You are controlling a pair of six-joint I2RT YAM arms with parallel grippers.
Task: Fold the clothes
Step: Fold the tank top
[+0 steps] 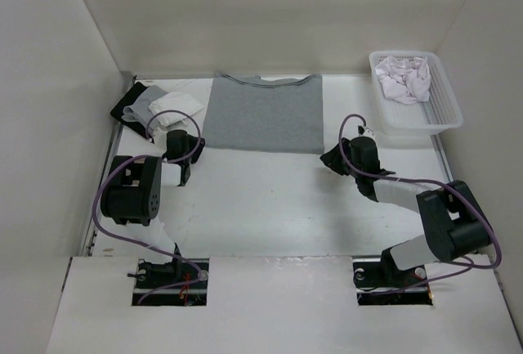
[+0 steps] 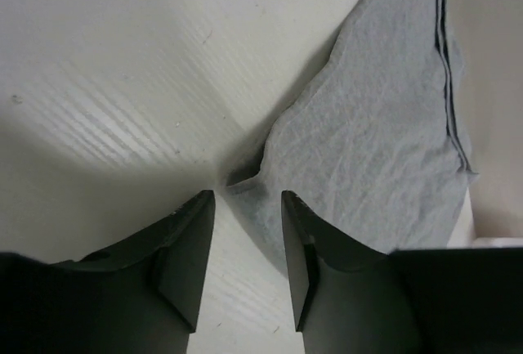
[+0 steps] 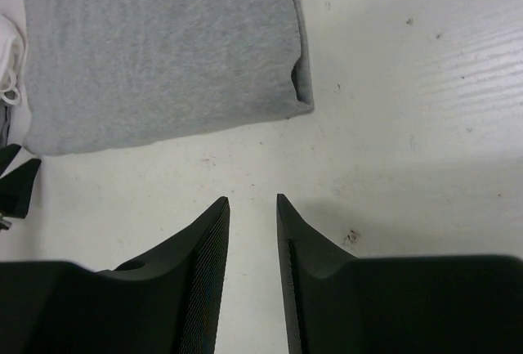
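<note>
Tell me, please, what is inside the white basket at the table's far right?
A crumpled white-lilac garment lies inside the basket, bunched toward its far end; the near part looks bare. Anything beneath the garment is covered and cannot be seen.

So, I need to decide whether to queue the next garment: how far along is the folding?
Done: the grey T-shirt lies flat as a tidy rectangle, sleeves tucked in, collar at the far edge. In hand: nothing; the left gripper and right gripper stand open and empty by its near corners. Left: perhaps one further fold, if a smaller stack is wanted.
</note>
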